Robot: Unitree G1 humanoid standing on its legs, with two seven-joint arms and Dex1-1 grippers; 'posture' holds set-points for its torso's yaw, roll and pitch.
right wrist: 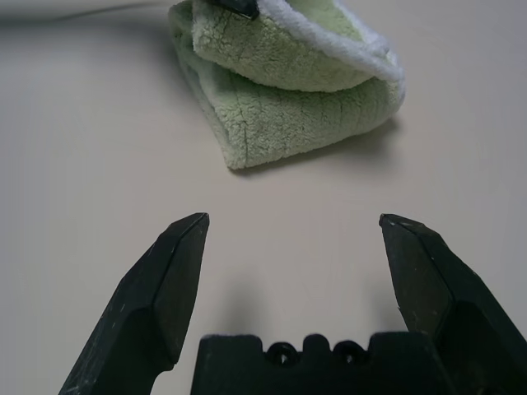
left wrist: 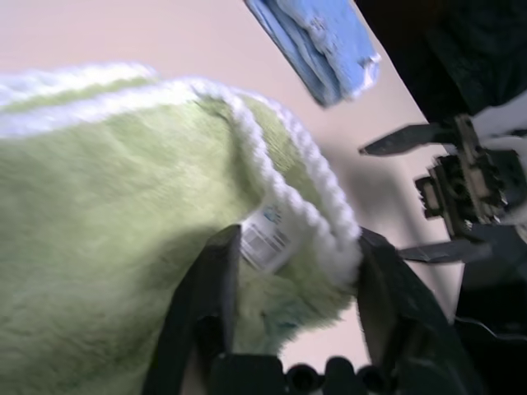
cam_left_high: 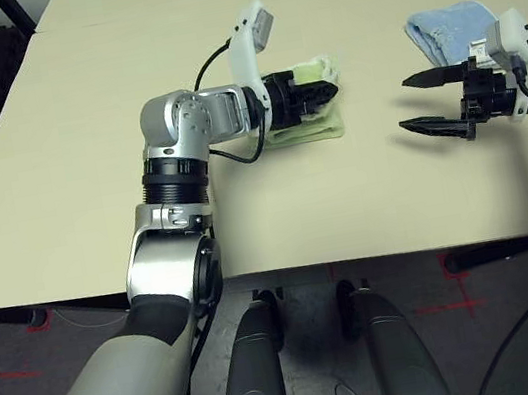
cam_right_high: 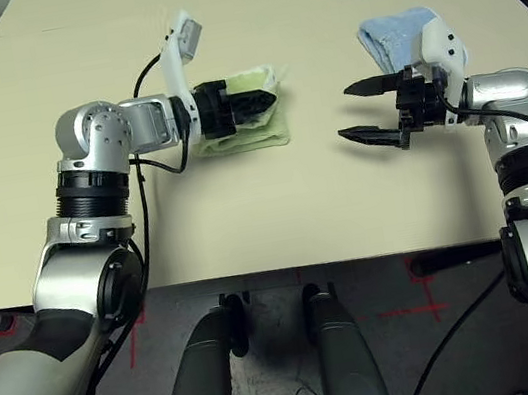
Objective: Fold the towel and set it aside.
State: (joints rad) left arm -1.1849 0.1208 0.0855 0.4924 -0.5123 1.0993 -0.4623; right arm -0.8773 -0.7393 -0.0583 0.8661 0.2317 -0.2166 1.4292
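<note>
Head views: the towel [cam_left_high: 308, 109] is already folded into a compact green bundle near the middle of the counter [cam_left_high: 90, 186]. Left pincer [cam_left_high: 325, 92] sits right on it, fingers parted with the top fold between them (looks like mid-release, not a firm clamp). Right pincer [cam_right_high: 359, 111] hovers well apart to the right, released and empty, just in front of a small light blue towel [cam_right_high: 389, 33].

Left wrist view: both fingers [left wrist: 206, 304] straddle the white corded edging and a small white care tag [left wrist: 265, 237]. Print on the tag is too small to read. A bit of dark teal embroidery visible from here.

Right wrist view: fingers [right wrist: 165, 288] spread wide over bare counter, the folded bundle ahead of them, two layers stacked, rounded fold facing the camera.

Step in hand, as I read it: folding is done or nearly so, and the left is letting go of the last fold. Next: get clear without dragging the top layer open, then regrip the whole stack and move it aside. Risk: the bundle springing open.
</note>
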